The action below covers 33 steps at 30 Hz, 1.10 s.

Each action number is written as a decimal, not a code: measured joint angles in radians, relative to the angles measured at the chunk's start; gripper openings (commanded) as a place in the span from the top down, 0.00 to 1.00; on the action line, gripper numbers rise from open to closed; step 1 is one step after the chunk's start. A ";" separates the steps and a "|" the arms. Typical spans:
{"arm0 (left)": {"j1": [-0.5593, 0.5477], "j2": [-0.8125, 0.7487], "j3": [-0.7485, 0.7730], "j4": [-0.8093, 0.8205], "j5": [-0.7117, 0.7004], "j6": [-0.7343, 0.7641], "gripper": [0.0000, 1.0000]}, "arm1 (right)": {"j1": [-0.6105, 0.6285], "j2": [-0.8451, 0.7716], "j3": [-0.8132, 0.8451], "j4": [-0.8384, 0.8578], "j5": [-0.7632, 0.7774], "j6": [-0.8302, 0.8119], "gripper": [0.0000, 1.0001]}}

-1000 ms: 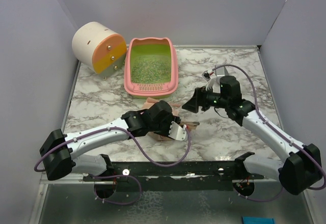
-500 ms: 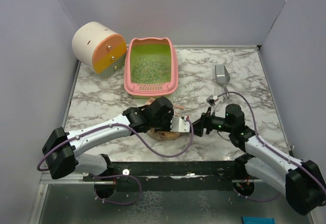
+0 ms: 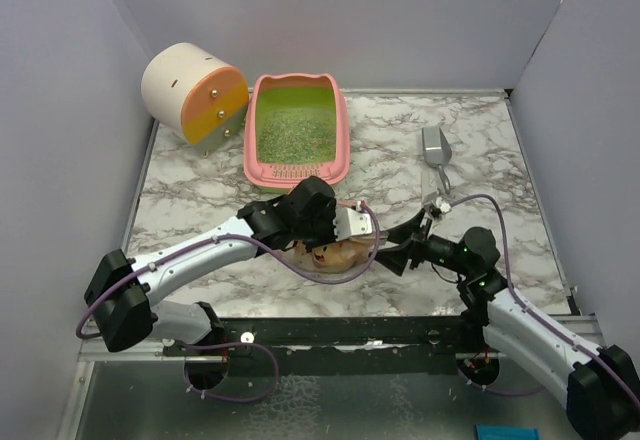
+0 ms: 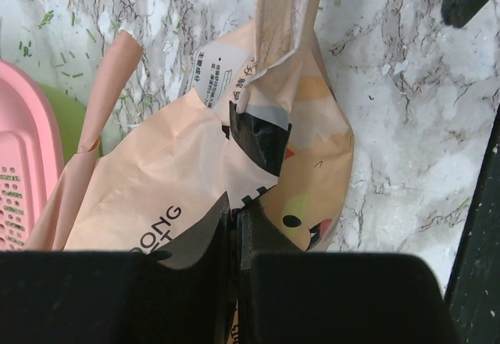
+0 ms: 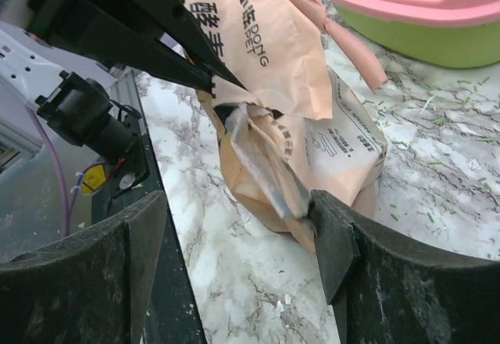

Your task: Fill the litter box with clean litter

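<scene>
Tan pouch (image 4: 156, 188) near front edge of table (image 3: 200, 190), left jaws clenched on it, right jaws agape

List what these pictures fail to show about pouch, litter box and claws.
- What the pouch holds: hidden in every view by its own folded paper.
- Top view: the left claw and its wrist cover most of the pouch.
- Left wrist view cuts the litter box at the left edge; right wrist view at the top edge.
</scene>
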 measured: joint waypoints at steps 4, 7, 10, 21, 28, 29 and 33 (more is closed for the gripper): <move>0.045 -0.008 0.000 0.015 0.048 -0.035 1.00 | 0.000 0.101 -0.008 0.081 0.003 -0.006 0.28; 0.071 -0.027 -0.002 0.019 0.077 -0.054 1.00 | 0.000 0.158 -0.011 0.148 0.005 -0.006 0.28; 0.088 -0.053 -0.013 0.019 0.093 -0.065 1.00 | 0.000 0.201 -0.011 0.222 0.005 -0.006 0.28; 0.100 -0.085 -0.035 0.037 0.113 -0.081 1.00 | 0.000 0.345 0.087 0.317 -0.027 -0.006 0.37; 0.101 -0.129 -0.072 0.064 0.113 -0.082 1.00 | -0.008 0.513 0.151 0.395 -0.102 0.011 0.55; 0.101 -0.131 -0.073 0.064 0.112 -0.082 1.00 | -0.014 0.529 0.157 0.409 -0.117 0.018 0.61; 0.102 -0.180 -0.114 0.078 0.107 -0.085 1.00 | -0.042 0.570 0.169 0.465 -0.174 0.063 0.83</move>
